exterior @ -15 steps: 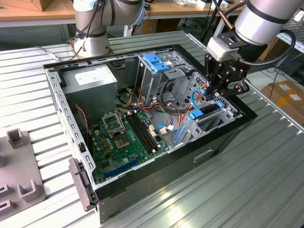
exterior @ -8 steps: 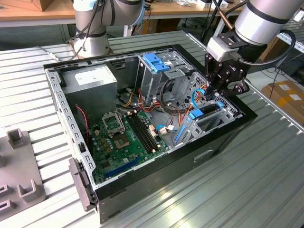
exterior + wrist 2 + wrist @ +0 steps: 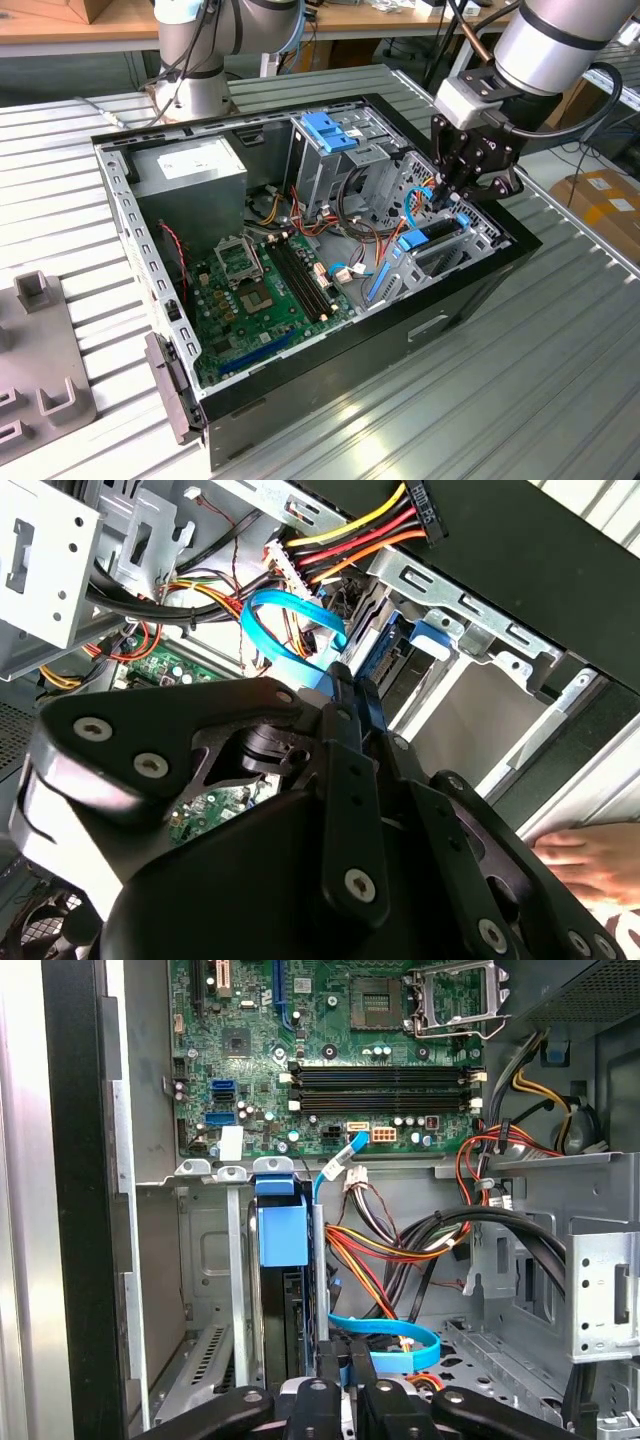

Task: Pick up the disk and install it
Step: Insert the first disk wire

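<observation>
The gripper (image 3: 345, 1358), jaws together, is hanging just beside the disk (image 3: 280, 1230) standing in its bay, holding the blue cable (image 3: 385, 1335) looping at its tips.

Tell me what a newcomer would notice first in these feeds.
The open case with its green motherboard dominates the exterior view, and the black gripper reaches into the drive cage at that view's right. In the first wrist view, the disk stands on edge in its bay, its bright blue carrier close to the gripper. A person's hand rests beside the case in the second wrist view.
</observation>
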`<state>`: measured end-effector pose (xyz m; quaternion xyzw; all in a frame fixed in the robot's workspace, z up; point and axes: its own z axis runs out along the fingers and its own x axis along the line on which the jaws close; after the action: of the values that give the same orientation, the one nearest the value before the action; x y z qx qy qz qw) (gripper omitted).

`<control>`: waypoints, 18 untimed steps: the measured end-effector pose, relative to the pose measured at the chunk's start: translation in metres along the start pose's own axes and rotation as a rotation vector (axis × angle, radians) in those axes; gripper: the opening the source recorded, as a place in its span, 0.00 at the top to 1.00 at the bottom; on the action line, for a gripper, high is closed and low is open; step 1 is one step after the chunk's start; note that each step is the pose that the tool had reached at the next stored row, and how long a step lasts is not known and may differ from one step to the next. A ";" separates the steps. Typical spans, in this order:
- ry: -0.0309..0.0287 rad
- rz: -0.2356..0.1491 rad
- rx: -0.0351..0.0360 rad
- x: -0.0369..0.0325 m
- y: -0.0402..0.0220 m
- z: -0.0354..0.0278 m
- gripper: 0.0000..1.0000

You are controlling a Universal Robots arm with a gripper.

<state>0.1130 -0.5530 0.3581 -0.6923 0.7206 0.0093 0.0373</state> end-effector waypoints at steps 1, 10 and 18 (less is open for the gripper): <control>-0.0001 -0.001 -0.0001 0.0000 0.0000 0.0000 0.84; -0.0021 -0.036 0.0465 0.0026 0.0204 -0.0007 0.84; 0.0140 -0.044 0.0922 0.0061 0.0261 0.0002 0.84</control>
<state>0.0868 -0.5580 0.3565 -0.7055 0.7051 -0.0296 0.0644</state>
